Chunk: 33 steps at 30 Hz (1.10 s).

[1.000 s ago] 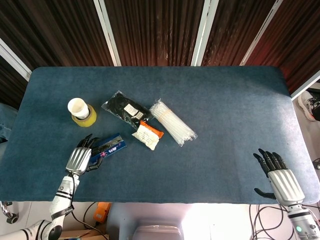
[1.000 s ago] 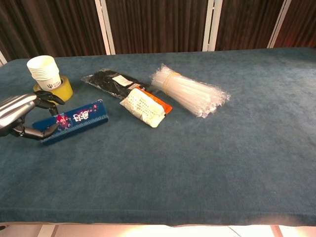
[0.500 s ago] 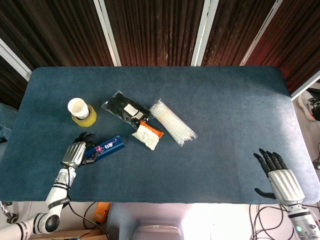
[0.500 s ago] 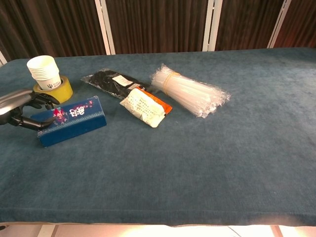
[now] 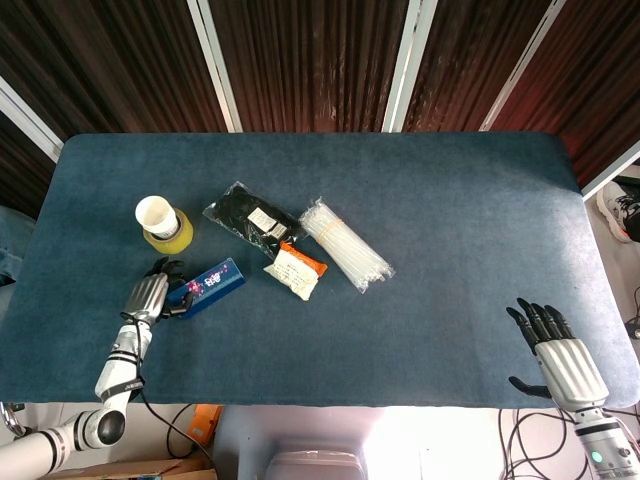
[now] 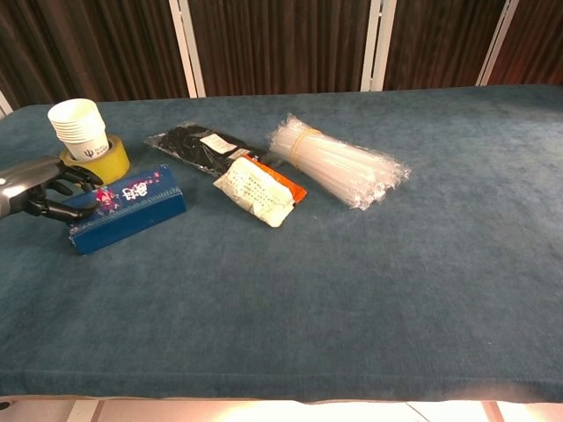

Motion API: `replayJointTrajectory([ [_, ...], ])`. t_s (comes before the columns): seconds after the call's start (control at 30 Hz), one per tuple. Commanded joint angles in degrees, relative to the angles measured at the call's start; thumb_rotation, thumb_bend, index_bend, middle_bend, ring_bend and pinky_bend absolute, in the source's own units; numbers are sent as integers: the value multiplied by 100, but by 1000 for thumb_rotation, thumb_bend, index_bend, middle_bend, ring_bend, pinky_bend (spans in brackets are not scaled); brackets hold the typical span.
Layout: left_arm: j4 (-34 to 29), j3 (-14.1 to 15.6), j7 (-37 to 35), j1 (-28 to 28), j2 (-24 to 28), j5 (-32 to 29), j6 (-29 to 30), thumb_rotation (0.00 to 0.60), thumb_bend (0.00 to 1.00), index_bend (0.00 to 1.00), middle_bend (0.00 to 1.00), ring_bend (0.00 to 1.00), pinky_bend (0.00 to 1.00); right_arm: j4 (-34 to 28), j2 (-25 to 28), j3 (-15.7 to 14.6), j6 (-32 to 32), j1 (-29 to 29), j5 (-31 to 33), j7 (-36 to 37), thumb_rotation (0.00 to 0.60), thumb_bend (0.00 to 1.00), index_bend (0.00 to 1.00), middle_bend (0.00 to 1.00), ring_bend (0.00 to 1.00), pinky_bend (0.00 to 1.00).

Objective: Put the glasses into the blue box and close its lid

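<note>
The blue box (image 5: 207,284) lies shut on the cloth at the left, its patterned lid up, and shows as a long slab (image 6: 132,208) in the chest view. My left hand (image 5: 149,295) grips the box's left end, fingers curled over its top edge and side (image 6: 54,187). My right hand (image 5: 553,352) hovers over the table's near right edge, fingers spread, holding nothing; the chest view does not show it. No glasses are visible in either view.
A stack of paper cups in a yellow tape roll (image 5: 163,223) (image 6: 86,138) stands just behind the box. A black packet (image 5: 248,219), a white and orange pouch (image 5: 296,270) and a clear bundle of straws (image 5: 346,244) lie mid-table.
The blue box went from tipped, patterned face toward me, to lying lid up, then settled slightly farther back toward the tape roll. My left hand shifted back with it. The right hand stayed put.
</note>
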Motion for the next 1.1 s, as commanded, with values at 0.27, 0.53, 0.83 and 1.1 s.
replayJointTrajectory([
  [0.27,531,-187,-401,-94,-278,-138,-163,482,424,409,134,63,228,-15,29,-3,-9,-3,20,17,600,271,0,0,0,0],
  [0.53,1074,-248,-149,-200,-479,-226,-89,429,421,196,73,44,228,-24,50,-13,15,-13,-8,43,600,271,0,0,0,0],
  [0.83,1006,-293,132,-204,-368,-375,-65,401,406,185,71,31,229,-28,51,-18,14,-15,-11,19,600,271,0,0,0,0],
  [1.1,-1050,412,-610,777,1184,1586,1591,379,404,56,71,24,181,5,36,-13,76,-41,-28,-2,600,271,0,0,0,0],
])
